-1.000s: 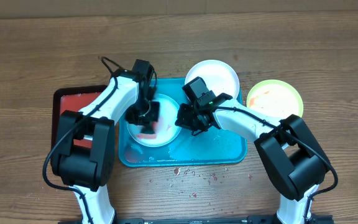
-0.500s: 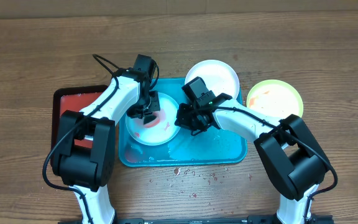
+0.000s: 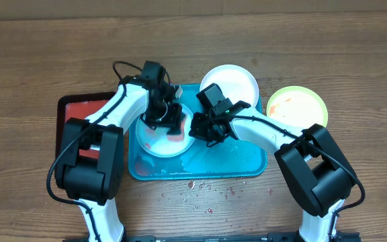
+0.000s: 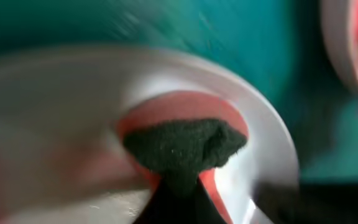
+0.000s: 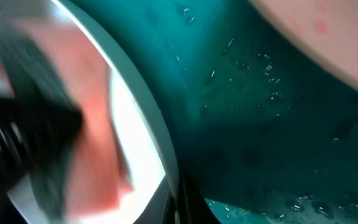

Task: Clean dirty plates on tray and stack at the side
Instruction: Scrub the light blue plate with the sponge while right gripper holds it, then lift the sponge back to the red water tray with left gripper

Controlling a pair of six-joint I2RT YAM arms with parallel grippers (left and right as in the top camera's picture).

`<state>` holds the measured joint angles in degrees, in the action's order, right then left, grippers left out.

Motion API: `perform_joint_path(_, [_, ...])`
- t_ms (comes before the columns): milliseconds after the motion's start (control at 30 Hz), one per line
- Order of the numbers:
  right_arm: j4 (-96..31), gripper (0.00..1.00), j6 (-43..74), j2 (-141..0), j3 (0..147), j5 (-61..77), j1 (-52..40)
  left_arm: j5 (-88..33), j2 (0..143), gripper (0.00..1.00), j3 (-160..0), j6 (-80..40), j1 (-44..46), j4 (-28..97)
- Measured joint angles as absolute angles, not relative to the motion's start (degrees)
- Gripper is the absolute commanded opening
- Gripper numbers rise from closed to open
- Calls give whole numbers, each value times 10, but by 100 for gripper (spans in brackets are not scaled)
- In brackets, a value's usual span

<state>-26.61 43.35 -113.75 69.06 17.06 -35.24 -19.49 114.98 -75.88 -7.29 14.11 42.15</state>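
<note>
My left gripper [image 3: 166, 119] is clenched on a dark sponge [image 4: 184, 148], which is pressed onto the red-smeared plate [image 3: 152, 142] in the left half of the tray [image 3: 240, 165]. My right gripper [image 3: 199, 128] is clamped on that plate's right rim. The white plate [image 3: 237, 84] overlaps the tray's far edge (the yellow-green plate [image 3: 297, 107] lies beyond its right edge).

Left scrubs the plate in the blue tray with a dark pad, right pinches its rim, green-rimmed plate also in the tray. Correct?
One slip: the green-rimmed plate lies on the table right of the blue tray, not in it; overhead shows that. The left gripper does scrub the smeared plate with the dark pad, right gripper on its rim.
</note>
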Motion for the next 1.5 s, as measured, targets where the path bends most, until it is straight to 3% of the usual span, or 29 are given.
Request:
perform_joint_path(200, [-266,4,435,-1138,691,169,-352,-2,1147,4,-770,-262,146,425])
perform_joint_path(333, [-264,4,432,-1138,691,172,-354,71,1147,4,-776,-311,146,514])
perform_joint_path(467, [-266,4,423,-1138,691,174,-354,46,1147,4,-775,-263,141,610])
perform_joint_path(567, [-266,4,420,-1138,691,174,-354,-42,1148,4,-771,-160,131,637])
perform_joint_path(767, [-266,4,424,-1138,690,172,-353,-227,1149,4,-759,20,131,537])
perform_joint_path(900, [-265,4,429,-1138,690,171,-352,-193,1150,4,-758,-22,135,389])
perform_joint_path(1000, [-263,4,432,-1138,690,169,-352,-101,1150,4,-765,-116,137,382])
perform_joint_path(1233, [-264,4,433,-1138,691,167,-352,81,1162,4,-905,-215,130,616])
perform_joint_path(1500, [-344,4,414,-1138,720,153,-353,100,1164,4,-1212,-193,101,855])
